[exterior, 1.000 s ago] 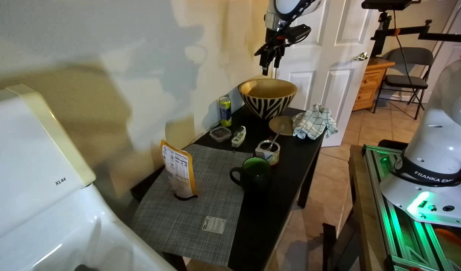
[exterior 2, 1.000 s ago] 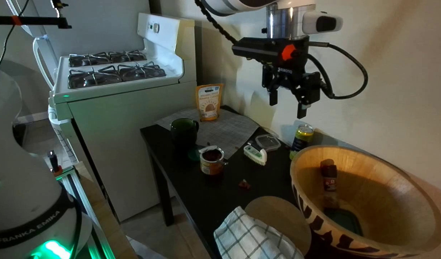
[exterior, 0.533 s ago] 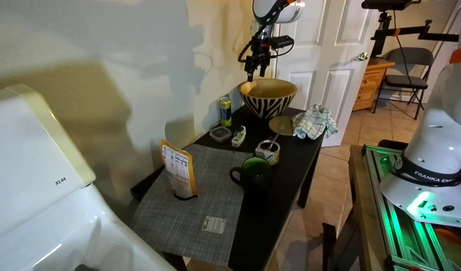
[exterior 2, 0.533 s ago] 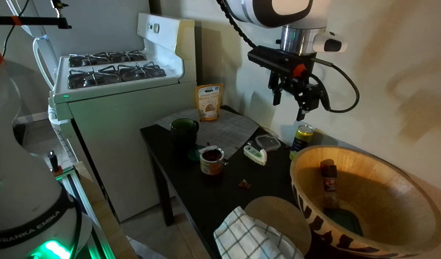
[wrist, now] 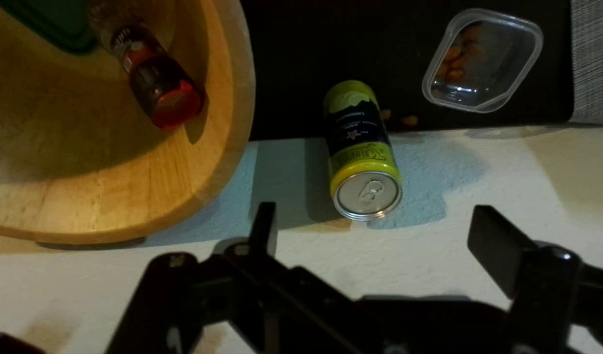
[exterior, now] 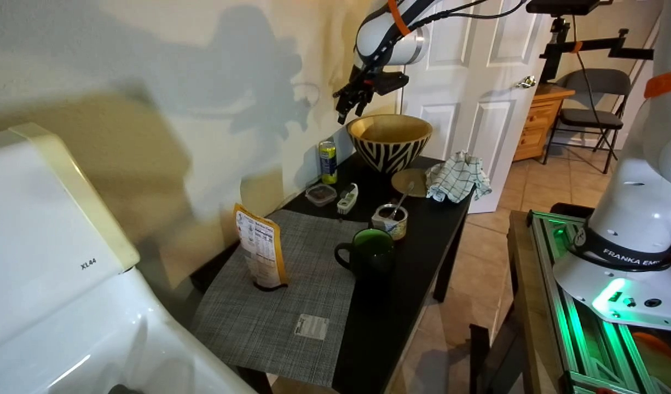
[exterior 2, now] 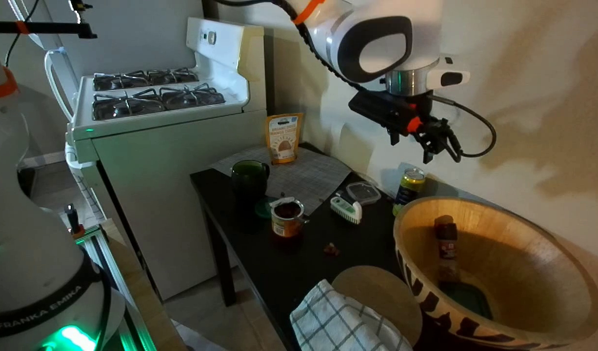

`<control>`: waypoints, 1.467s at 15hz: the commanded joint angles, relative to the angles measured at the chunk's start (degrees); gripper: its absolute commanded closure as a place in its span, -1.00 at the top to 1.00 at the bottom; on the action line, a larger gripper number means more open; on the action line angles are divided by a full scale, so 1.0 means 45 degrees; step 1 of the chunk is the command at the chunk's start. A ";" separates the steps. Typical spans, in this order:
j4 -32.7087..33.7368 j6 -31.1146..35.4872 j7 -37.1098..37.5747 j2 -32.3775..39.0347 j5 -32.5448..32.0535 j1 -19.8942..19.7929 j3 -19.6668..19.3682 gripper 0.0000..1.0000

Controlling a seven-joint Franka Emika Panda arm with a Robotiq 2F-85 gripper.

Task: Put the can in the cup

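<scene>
Wall (exterior: 215,93), pale: rising behind the table (exterior: 376,334).
Stove (exterior 2: 182,165), white, gas-topped: standing at one end of the table.
Table, black: carrying the household items below.
Placemat (exterior: 319,279), grey: covering much of that same end.
Bowl (exterior: 390,156), wooden, striped outside: sitting at the opposite end, holding a bottle (wrist: 151,73).
Cloth (exterior: 458,178), checked: lying bunched near the bowl.
Gripper (wrist: 375,228), black: hanging above the can (wrist: 358,132), its fingers standing wide apart, holding nothing.
Bag (exterior 2: 283,139), orange-edged: standing on the placemat.
Mug (exterior: 371,254), dark green: standing upright at the placemat's edge, handle pointing toward the bag.
Can, yellow-green with a dark label: standing upright beside the bowl, well apart from the mug; whether it is touching the wall is hard to tell.
Jar (exterior 2: 285,228), pale-rimmed: standing near the mug, with a spoon (exterior: 404,198) leaning inside.
Container (wrist: 503,59), clear plastic: sitting near the can.
Brush (exterior 2: 347,209), white and green: lying beside the container.
</scene>
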 commanded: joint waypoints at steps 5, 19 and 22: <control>0.1367 0.1925 -0.0699 0.2540 0.0061 -0.0815 0.1195 1.00; 0.1579 0.3432 0.0057 0.3356 -0.0159 -0.1042 0.1609 1.00; 0.1831 0.3688 0.0034 0.3767 -0.0181 -0.1268 0.1933 1.00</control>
